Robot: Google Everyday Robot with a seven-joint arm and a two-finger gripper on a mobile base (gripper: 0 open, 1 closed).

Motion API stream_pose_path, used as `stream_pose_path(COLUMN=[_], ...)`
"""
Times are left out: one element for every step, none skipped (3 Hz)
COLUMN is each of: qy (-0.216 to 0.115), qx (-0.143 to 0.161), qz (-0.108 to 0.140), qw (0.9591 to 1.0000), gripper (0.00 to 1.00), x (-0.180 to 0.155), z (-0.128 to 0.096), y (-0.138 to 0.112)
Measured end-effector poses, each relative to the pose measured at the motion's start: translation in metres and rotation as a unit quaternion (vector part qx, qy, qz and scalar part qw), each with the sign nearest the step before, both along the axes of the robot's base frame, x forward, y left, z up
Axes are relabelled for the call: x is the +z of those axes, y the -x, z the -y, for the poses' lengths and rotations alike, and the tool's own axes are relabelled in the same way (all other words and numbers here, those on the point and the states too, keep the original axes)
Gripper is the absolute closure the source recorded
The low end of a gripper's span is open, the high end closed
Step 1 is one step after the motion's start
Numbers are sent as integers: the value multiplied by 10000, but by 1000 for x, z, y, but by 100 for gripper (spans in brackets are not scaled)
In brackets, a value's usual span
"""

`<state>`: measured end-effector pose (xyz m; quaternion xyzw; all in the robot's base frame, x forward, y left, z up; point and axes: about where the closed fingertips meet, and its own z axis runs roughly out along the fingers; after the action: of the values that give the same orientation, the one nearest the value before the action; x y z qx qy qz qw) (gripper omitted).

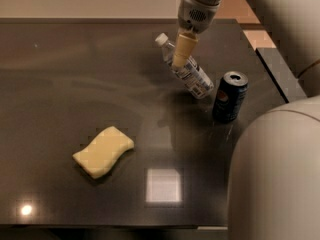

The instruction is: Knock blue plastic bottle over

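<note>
The blue plastic bottle (187,73) is clear with a white cap and a white-bluish label. It leans steeply on the dark table (75,74), cap pointing up and to the left, base near the soda can. My gripper (182,51) reaches down from the top of the camera view. Its pale yellow fingers (183,48) lie across the bottle's upper part, touching it.
A dark blue soda can (229,97) stands upright just right of the bottle's base. A yellow sponge (103,151) lies at the front left. My robot's pale body (272,179) fills the right front corner. The table's right edge runs past the can.
</note>
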<state>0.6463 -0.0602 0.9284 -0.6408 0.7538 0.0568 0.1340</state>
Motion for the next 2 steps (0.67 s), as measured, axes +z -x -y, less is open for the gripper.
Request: stream_pose_path(qy=[65, 119], qx=[32, 129], qz=[-82, -139], qw=[9999, 9997], gripper=[100, 84], x=[-7, -12], z=[0, -5], y=[1, 4])
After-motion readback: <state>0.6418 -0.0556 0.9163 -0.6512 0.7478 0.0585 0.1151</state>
